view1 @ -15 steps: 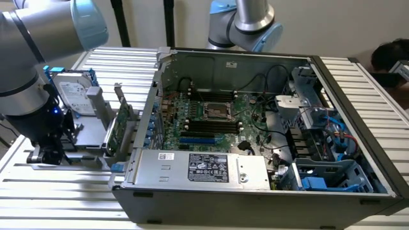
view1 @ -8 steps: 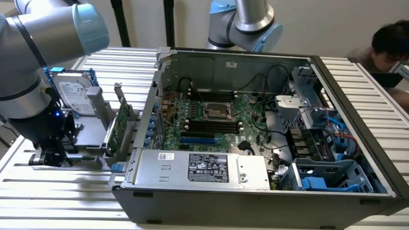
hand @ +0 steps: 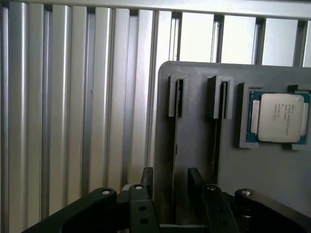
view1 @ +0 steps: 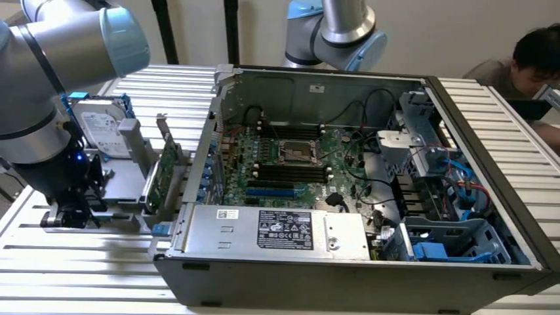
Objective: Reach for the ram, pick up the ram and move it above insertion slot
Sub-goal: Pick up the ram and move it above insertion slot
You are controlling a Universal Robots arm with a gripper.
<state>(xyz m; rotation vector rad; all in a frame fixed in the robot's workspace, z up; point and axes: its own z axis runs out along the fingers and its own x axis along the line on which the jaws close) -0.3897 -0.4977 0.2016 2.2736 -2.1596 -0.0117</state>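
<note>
A ribbed aluminium tabletop (view1: 79, 266) is carrying an open steel computer case (view1: 350, 282) and a matte gray holder (hand: 262, 184). The ram (hand: 176, 141) is standing edge-on, a thin strip in the holder's slot. It is sitting between the black pincer's (hand: 170, 177) parted fingers, with a gap showing on either side.

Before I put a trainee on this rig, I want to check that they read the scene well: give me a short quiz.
1. True or false: the gripper is inside the case.
2. What lies in the square recess of the holder? A) CPU B) fan C) battery
3. Fill in: the gripper is ___ (open or shut).
Key: 1 false; 2 A; 3 open.
</note>
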